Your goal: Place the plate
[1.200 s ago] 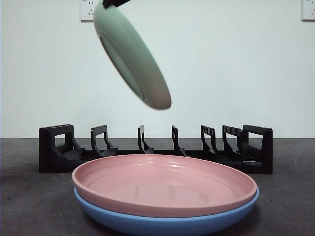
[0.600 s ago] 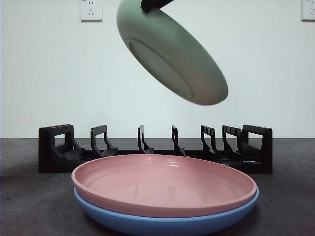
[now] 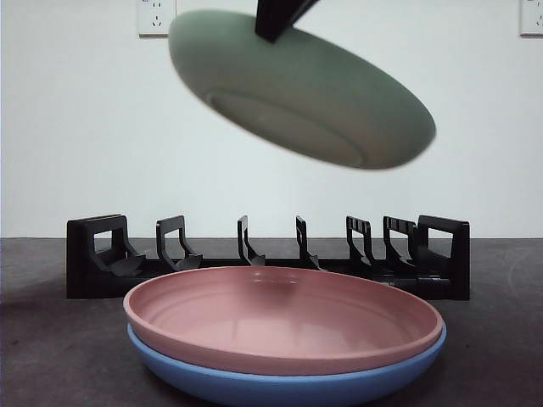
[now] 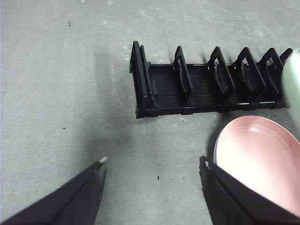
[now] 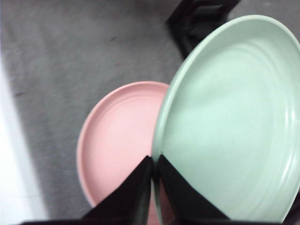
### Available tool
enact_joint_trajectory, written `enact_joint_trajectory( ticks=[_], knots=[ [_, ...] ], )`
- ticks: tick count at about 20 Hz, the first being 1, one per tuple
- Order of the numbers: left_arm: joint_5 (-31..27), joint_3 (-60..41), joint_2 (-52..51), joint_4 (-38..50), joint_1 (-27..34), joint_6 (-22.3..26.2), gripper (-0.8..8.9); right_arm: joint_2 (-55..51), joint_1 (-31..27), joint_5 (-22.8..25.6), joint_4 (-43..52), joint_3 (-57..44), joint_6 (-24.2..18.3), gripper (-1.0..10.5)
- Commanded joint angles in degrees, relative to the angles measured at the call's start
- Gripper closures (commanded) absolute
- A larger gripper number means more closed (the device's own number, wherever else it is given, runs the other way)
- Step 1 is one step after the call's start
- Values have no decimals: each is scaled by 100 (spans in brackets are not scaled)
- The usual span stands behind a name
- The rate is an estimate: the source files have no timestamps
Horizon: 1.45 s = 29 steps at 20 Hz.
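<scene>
The robot's left gripper is showing two matte black jaws, each a broad flat wedge that is tapering from a wide base toward a narrow tip; one tip is catching the light and looking pale at its very end. The robot's right gripper is presenting the same black, smooth-faced jaws, angular and pointed, with straight edges and no visible screws, cables or markings. In the front view only a short black angular piece of one gripper is showing at the top edge, plain and dark.
</scene>
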Motion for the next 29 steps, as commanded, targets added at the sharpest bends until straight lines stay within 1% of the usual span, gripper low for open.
enact_joint_trajectory(
  ticks=[1, 4, 6, 7, 9, 12, 15, 17, 19, 23, 25, 27, 29],
  knots=[
    [-35, 77, 31, 66, -11, -17, 505, 35, 291, 39, 55, -219, 223, 935],
    [-35, 74, 31, 46, -11, -20, 505, 35, 575, 2, 98, -632, 409, 935],
    [-35, 74, 31, 46, -11, -26, 504, 94, 704, -13, 96, -793, 407, 935],
    [-35, 74, 31, 46, -11, -31, 505, 162, 726, -87, 63, -833, 378, 935],
    [-35, 74, 31, 48, -11, -31, 505, 391, 726, -337, -9, -837, 153, 935],
    [-35, 74, 31, 48, -11, -28, 505, 846, 708, -352, -2, -835, -70, 935],
    [-35, 74, 31, 48, -11, -28, 505, 1172, 588, -605, 122, -835, -229, 935],
    [-35, 74, 31, 48, -11, -28, 505, 1294, 496, -636, 310, -835, -341, 935],
    [-35, 74, 31, 50, -11, -26, 505, 1351, 363, -765, 490, -835, -459, 935],
    [-35, 74, 31, 52, -11, -24, 504, 1421, 20, -999, 643, -835, -511, 935],
    [-35, 74, 31, 55, -11, -24, 505, 1467, -149, -1215, 660, -835, -584, 935],
    [-35, 74, 31, 59, -11, -24, 504, 1506, -256, -1272, 660, -835, -586, 935],
    [-35, 74, 31, 61, -11, -24, 505, 1523, -289, -1475, 699, -835, -584, 933]
  ],
)
